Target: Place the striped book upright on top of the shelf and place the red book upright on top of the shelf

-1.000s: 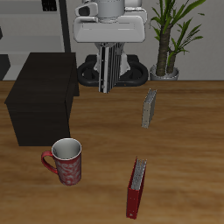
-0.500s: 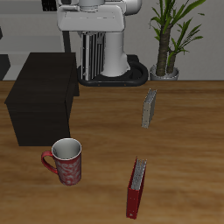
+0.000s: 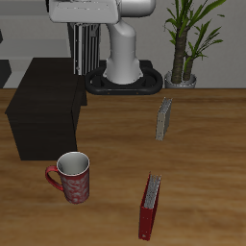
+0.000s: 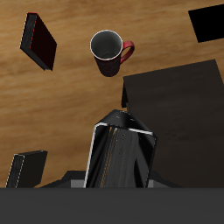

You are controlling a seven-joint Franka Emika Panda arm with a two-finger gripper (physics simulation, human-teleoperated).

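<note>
Gripper (image 3: 85, 43) holds striped book (image 3: 86, 53) above shelf (image 3: 46, 101)

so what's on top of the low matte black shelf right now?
Nothing rests on the low matte black shelf; its flat top is bare where visible. The gripper hangs above its back edge holding the striped book, which covers part of the top in the wrist view.

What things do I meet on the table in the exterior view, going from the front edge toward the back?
red book → mug → grey book → striped book, held in the hand above the shelf, which I leave out because it spans much of the depth.
</note>
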